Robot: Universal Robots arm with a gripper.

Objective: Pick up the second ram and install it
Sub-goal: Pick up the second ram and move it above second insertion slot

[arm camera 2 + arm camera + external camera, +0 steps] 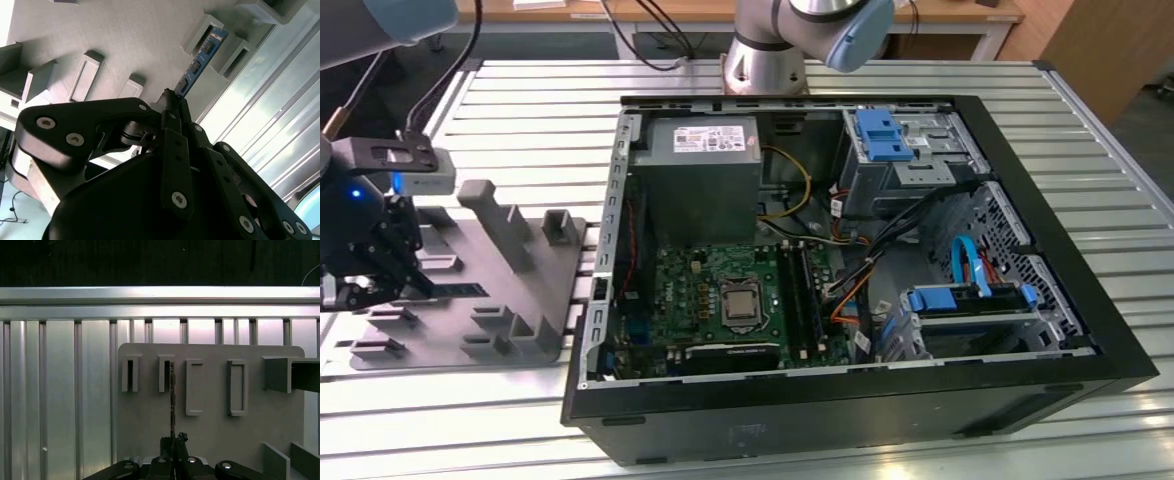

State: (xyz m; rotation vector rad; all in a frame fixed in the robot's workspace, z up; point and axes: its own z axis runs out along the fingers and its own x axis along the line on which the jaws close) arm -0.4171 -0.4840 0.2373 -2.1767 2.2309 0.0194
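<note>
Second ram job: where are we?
Done: the gripper looks closed on one end of the ram. In hand: that ram, its far end between posts of the tray, not lifted clear. Left: the whole install; the ram is not yet at the motherboard in the case.

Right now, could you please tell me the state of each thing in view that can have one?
gripper: jaws shut on the near end of the second ram.
second ram: gripped, far end at a slot post of the grey tray, not installed.
grey tray: lying flat, neighbouring slots empty.
computer case: lying on its side, side panel off, inside exposed.
</note>
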